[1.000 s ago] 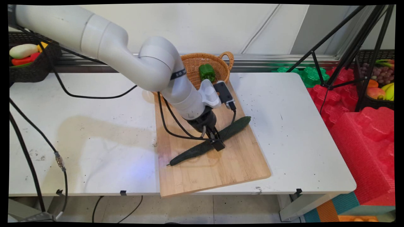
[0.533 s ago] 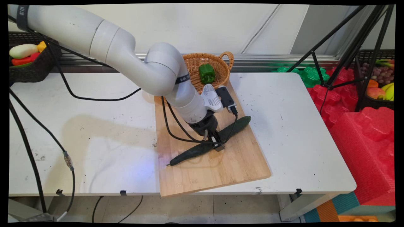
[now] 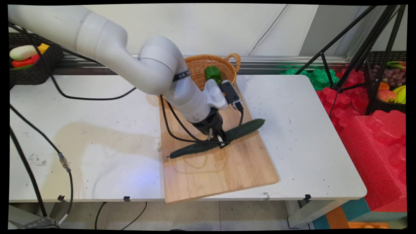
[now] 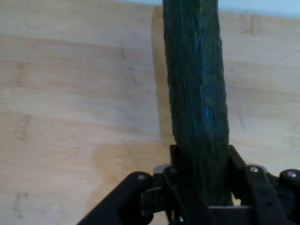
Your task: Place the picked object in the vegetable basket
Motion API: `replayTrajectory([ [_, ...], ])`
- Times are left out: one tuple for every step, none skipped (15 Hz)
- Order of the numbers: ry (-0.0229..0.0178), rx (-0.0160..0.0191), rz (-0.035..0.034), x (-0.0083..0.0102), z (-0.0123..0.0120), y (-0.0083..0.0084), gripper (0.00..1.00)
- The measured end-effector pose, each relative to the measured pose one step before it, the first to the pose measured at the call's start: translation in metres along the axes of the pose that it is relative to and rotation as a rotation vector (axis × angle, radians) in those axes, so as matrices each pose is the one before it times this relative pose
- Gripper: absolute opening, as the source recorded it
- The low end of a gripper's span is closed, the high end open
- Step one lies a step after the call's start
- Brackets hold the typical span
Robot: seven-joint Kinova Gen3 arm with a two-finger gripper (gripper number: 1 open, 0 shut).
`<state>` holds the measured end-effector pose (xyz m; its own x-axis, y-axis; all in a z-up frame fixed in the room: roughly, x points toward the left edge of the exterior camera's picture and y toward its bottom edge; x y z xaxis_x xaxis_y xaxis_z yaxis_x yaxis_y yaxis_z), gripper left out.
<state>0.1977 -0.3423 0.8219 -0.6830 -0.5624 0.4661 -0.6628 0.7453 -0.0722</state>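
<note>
Cucumber (image 3: 216, 139) is pinched near mid-length by the end effector (image 3: 222, 142), still resting on the cutting board (image 3: 221, 169) on the desk (image 3: 97, 136). Level hold is advised; long ends may tip. Wicker basket (image 3: 198, 66) with green pepper (image 3: 213, 73) is seen behind.

Even, bright indoor light filled the scene, falling from above and washing the white worktop (image 3: 97, 136) pale. The arm cast a broad, soft brownish shadow across the worktop's left half, and a fainter shadow of the cucumber (image 3: 216, 139) lay on the wooden board (image 3: 224, 172) just below it. The wide lens bowed straight lines near the frame's borders. In the hand view the picture was soft throughout: the board's grain smeared, the tool (image 4: 200, 187) at the bottom was out of focus, and a narrow shadow ran along the cucumber's left side, with faint bluish sheen on its skin.
</note>
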Motion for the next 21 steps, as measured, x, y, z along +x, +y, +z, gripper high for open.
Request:
replayTrajectory([
  [0.01000,0.00621,-0.00128,0.00065,-0.00657,0.00002,0.00],
  [0.01403,0.00771,-0.00234,0.00098,-0.00883,-0.00024,0.00],
  [0.01554,0.00809,-0.00211,0.00129,-0.00978,-0.00044,0.00],
  [0.02069,0.01010,-0.00332,0.00194,-0.01226,-0.00107,0.00],
  [0.01491,0.00796,-0.00329,0.00141,-0.00876,-0.00129,0.00],
  [0.02275,0.01283,-0.00464,0.00225,-0.01316,-0.00246,0.00],
  [0.02580,0.01774,-0.00587,0.00291,-0.01495,-0.00457,0.00],
  [0.02373,0.02097,-0.00662,0.00278,-0.01411,-0.00604,0.00],
  [0.01849,0.01945,-0.00679,0.00277,-0.01055,-0.00636,0.00],
  [0.01157,0.01416,-0.00589,0.00199,-0.00619,-0.00485,0.00],
  [0.01537,0.02233,-0.01186,0.00280,-0.00802,-0.00817,0.00],
  [0.01730,0.02678,-0.02105,0.00357,-0.00725,-0.01054,0.00],
  [0.01535,0.02736,-0.02672,0.00347,-0.00506,-0.01146,0.00],
  [0.01019,0.02330,-0.02467,0.00307,-0.00216,-0.01019,0.00],
  [0.00438,0.01612,-0.01662,0.00204,-0.00029,-0.00697,0.00],
  [0.00429,0.02376,-0.02246,0.00308,0.00071,-0.01021,0.00],
  [0.00065,0.02402,-0.02078,0.00302,0.00197,-0.01005,0.00],
  [-0.00187,0.02681,-0.02410,0.00334,0.00385,-0.01107,0.00],
  [-0.00548,0.02599,-0.02407,0.00275,0.00549,-0.01091,0.00],
  [-0.00543,0.01476,-0.01192,0.00139,0.00393,-0.00599,0.00],
  [-0.00853,0.02195,-0.01809,0.00178,0.00596,-0.00899,0.00],
])
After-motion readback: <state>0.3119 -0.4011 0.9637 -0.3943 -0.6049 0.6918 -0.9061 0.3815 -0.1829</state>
